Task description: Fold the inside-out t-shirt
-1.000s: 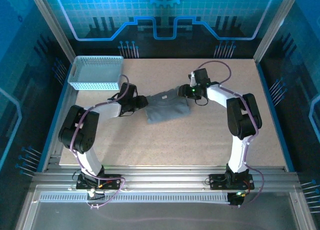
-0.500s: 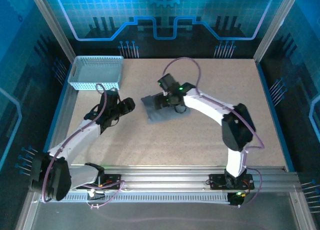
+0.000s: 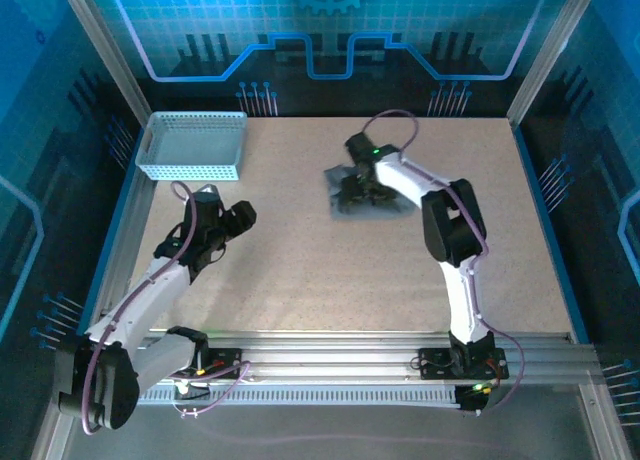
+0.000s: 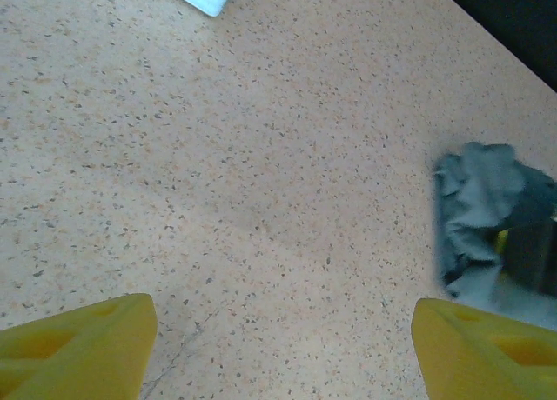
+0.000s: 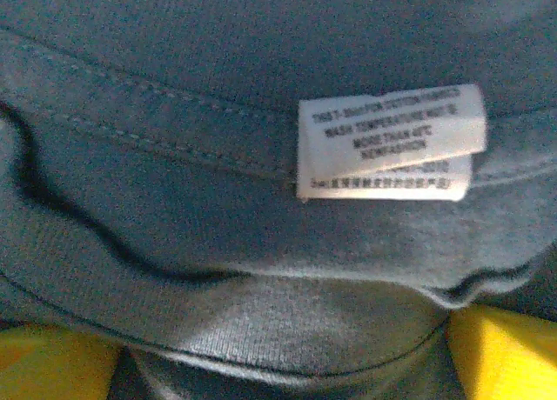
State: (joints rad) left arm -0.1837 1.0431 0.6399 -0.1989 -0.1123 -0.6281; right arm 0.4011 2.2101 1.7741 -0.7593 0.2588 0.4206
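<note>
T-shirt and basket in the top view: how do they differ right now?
The t-shirt is dark grey cloth, folded into a flat pack; the basket is light blue mesh, standing square. The t-shirt lies right of centre, toward the far side; the basket sits in the far left corner. Both rest on the table.

From here I have bare table (image 3: 300, 280) through the whole near and middle stretch, and the left gripper (image 3: 238, 218), its jaws spread, has free passage on every side. The light blue basket (image 3: 192, 145) blocks the far left corner. The folded t-shirt (image 3: 342, 202) and the right arm (image 3: 455, 240) reaching over it crowd the far centre.
</note>
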